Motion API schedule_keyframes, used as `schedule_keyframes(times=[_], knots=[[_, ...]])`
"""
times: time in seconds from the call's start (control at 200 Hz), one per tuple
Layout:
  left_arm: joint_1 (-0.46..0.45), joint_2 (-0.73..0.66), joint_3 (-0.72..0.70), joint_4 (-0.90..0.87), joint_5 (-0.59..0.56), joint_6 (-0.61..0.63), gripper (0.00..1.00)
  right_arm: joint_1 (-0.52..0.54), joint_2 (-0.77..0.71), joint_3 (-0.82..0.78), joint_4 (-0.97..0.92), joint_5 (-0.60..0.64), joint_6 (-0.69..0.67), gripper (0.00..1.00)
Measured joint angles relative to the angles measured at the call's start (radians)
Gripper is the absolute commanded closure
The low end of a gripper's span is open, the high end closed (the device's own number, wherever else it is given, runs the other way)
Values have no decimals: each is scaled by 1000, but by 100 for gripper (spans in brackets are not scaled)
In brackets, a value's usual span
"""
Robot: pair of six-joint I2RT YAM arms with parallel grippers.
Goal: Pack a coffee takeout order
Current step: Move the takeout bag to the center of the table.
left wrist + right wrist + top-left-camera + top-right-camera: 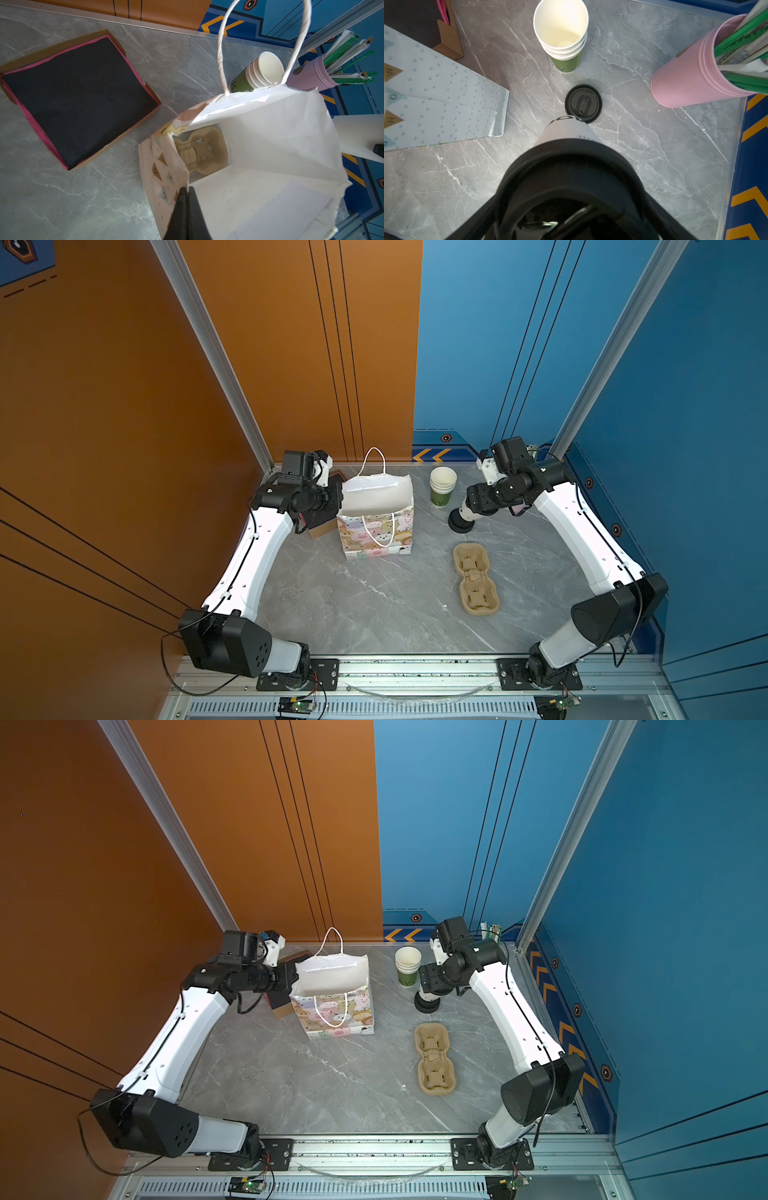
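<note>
Left fingers [195, 212] pinch bag [270, 135] | right fingers [473, 222] (wide) clasp cup [566, 131] | marbled grey table [654, 155], orange-blue walls [291, 344]

Both top views are bright, evenly lit from overhead; the arms' white shells [257, 547] blow out into glare, and shadows on the counter [374, 605] are soft. In the right wrist view the lidded cup [571, 176] nearest the lens is dark and blurred. In the left wrist view the white inside of the bag [270, 135] glares.

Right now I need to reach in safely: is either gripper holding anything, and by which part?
Left gripper pinches the gift bag at its side rim; right gripper holds the lidded paper cup around its top.
</note>
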Motion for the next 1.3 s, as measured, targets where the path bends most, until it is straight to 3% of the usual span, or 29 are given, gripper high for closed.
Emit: schedule_keyframes(times=[0.681,0.736,0.881,1.101,1.301], knots=[[-83,-88,-30,-6,148,-119,99,21,-37,68,-18,-15,0,11],[-80,-96,-36,-6,148,-126,94,26,-37,74,-18,-15,-1,11],[-56,-103,-63,-6,148,-138,61,40,-37,79,-19,-15,-1,12],[-26,-109,-72,-17,117,-121,41,53,-37,91,-27,-15,-5,11],[-36,-116,-65,-60,57,-112,39,54,-37,91,-27,-14,-8,11]])
